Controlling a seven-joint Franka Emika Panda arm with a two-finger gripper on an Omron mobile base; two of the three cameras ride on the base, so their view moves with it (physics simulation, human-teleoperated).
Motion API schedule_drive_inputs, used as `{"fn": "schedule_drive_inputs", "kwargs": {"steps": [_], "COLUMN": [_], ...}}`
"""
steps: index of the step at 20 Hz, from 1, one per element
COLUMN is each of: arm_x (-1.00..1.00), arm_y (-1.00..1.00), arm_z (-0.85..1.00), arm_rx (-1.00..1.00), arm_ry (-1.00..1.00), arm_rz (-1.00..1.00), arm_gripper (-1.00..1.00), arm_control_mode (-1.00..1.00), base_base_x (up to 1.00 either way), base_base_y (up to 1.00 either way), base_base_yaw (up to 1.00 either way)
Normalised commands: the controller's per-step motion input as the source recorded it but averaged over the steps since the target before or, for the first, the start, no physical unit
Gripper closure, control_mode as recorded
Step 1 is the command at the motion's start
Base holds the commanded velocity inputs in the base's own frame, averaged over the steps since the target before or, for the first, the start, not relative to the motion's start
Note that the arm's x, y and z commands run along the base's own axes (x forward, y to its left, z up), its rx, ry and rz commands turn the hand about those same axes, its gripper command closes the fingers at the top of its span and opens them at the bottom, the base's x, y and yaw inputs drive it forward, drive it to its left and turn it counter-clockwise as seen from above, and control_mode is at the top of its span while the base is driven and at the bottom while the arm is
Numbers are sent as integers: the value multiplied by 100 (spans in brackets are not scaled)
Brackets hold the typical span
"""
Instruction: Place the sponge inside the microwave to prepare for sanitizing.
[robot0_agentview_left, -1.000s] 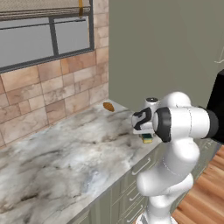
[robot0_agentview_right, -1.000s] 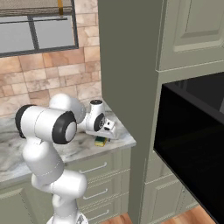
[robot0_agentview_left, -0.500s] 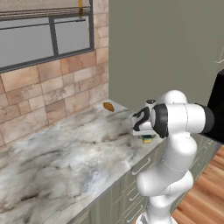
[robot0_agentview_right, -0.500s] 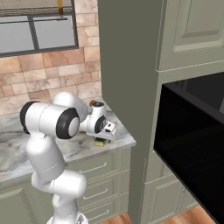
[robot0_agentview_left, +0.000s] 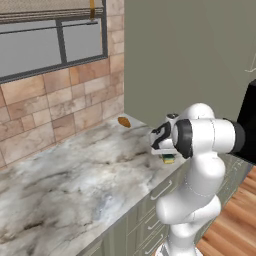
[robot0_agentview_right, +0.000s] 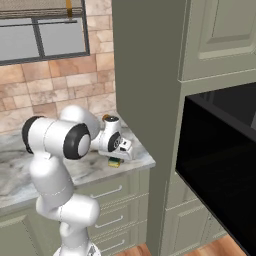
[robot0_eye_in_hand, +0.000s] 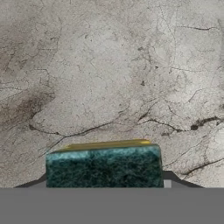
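step: grasping the sponge (robot0_eye_in_hand: 103, 165) | sponge: on the marble counter (robot0_agentview_left: 75, 185) near its front edge, under the gripper (robot0_agentview_right: 118, 159) | claw: seems closed on the sponge, fingertips hidden | next: lift, carry to the microwave (robot0_agentview_right: 220, 165), whose door looks open

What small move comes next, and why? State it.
Probably a short lift straight up. The end effector sits low over the sponge at the counter's front edge and looks closed on it, with the sponge resting on the marble. The microwave stands higher and to the right, so the sponge has to clear the counter before it can be carried over.
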Motion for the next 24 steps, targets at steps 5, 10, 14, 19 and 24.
{"fn": "schedule_drive_inputs", "kwargs": {"steps": [5,10,14,19,24], "arm_x": [-50,-73,-88,-100,-77], "arm_y": [3,0,0,0,0], "arm_z": [90,100,100,89,92], "arm_rx": [1,0,0,2,2], "arm_ry": [3,11,16,6,3], "arm_rz": [0,0,0,0,-3], "arm_gripper": [100,100,100,100,100], "arm_control_mode": [-100,-100,-100,-100,-100], "base_base_x": [0,0,0,0,0], "base_base_y": [0,0,0,0,0], "base_base_yaw": [0,0,0,0,0]}}
